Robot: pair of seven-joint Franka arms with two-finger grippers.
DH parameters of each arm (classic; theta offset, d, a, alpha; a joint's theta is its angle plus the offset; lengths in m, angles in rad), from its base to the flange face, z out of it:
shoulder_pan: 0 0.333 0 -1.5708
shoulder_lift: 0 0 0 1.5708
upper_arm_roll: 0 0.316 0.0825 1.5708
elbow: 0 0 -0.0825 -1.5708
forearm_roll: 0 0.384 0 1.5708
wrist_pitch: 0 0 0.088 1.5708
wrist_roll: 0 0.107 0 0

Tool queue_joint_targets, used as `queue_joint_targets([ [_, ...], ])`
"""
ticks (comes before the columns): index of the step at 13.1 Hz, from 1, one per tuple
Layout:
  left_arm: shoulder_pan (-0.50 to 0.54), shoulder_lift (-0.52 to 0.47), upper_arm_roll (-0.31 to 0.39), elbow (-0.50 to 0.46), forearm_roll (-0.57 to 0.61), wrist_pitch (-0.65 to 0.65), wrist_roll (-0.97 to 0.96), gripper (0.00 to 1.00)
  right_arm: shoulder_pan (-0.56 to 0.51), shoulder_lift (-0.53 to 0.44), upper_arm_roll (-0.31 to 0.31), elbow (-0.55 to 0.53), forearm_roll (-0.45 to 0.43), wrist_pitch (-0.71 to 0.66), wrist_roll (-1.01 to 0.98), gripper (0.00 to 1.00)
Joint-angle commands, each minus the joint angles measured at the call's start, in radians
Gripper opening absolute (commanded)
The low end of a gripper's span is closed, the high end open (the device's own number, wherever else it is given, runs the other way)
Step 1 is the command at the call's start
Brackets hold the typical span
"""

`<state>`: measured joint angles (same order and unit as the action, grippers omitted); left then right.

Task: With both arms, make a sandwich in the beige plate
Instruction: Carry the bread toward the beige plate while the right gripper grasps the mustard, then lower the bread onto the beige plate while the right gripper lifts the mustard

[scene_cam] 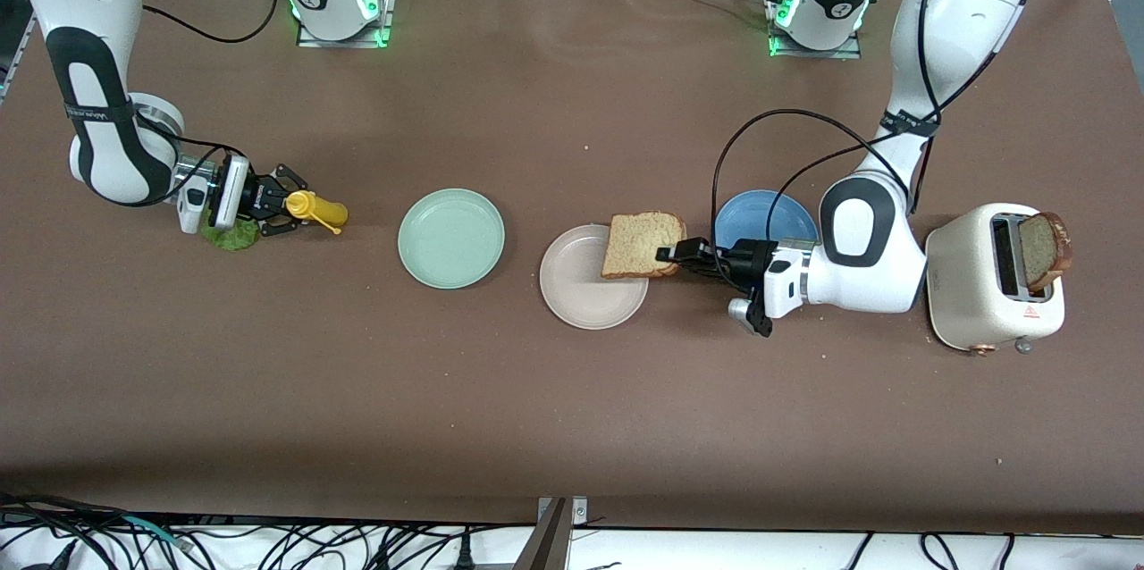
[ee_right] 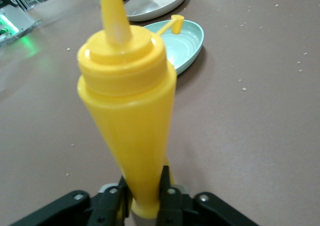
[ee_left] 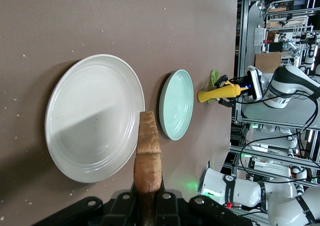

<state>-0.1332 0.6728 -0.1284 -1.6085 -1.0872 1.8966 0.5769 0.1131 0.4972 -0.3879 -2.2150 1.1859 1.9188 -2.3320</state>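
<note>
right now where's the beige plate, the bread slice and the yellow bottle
beige plate (scene_cam: 581, 297), front view, bare plate floor
bread slice (scene_cam: 639, 244), front view, middle of its face
yellow bottle (ee_right: 131, 131), right wrist view, its body

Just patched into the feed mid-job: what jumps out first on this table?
The left pincer is shut on a slice of toast, holding it over the rim of the beige plate. At the right arm's end of the table, the right pincer grips a yellow squeeze bottle beside a lettuce leaf. A second slice stands in the white toaster at the left arm's end.
</note>
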Motion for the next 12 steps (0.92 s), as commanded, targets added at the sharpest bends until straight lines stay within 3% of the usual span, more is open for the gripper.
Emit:
queue_joint_targets([
  [1, -0.025, 0.013, 0.010, 0.013, -0.057, 0.009, 0.035, 0.00, 0.086, -0.034, -0.016, 0.032, 0.014, 0.084, 0.014, 0.06],
  [5, -0.032, 0.039, 0.010, 0.013, -0.060, 0.025, 0.044, 0.00, 0.177, -0.037, -0.020, 0.086, -0.015, 0.192, 0.066, 0.03],
  [12, -0.060, 0.089, 0.010, 0.018, -0.163, 0.030, 0.049, 0.00, 0.281, -0.039, -0.022, 0.233, -0.284, 0.263, 0.406, 0.02],
])
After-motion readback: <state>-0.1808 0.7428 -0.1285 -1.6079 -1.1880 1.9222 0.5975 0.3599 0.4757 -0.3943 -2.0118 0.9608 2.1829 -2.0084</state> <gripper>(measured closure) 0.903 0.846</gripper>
